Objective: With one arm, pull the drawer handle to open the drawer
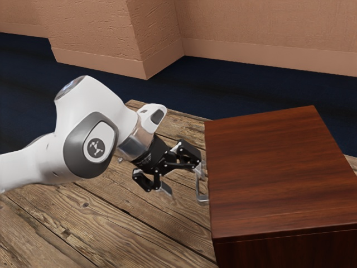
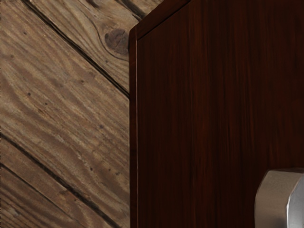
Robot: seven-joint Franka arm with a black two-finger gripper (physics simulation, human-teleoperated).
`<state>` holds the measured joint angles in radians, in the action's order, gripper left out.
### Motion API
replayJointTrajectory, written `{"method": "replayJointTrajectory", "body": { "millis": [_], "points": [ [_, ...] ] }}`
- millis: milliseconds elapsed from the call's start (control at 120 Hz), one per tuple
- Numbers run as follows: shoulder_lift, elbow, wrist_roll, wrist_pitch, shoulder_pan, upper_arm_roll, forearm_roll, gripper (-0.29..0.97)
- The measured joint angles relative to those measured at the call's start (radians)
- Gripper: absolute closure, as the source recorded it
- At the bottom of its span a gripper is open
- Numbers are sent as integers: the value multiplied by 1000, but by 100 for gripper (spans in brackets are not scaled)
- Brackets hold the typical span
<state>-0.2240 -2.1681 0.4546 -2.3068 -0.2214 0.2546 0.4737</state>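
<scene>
Gripper (image 1: 181, 177) fingers spread, not clamping anything. Handle (image 1: 202, 187) is a silver bar on the cabinet (image 1: 268, 167) face towards the arm, just beside the fingertips; can't tell if they touch. Cabinet sits on the plank table (image 1: 83, 223).

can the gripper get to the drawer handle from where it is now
Probably yes: the gripper hangs open right beside the drawer handle on the cabinet, nothing stands between them, and it is not yet shut on it.
</scene>
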Motion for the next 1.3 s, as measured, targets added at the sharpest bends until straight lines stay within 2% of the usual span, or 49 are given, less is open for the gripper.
{"method": "replayJointTrajectory", "body": {
  "millis": [783,1300],
  "points": [
    [-69,-55,29,12,-5,6,-75,0],
    [-171,-144,46,29,-8,-44,-106,0]
  ]
}}
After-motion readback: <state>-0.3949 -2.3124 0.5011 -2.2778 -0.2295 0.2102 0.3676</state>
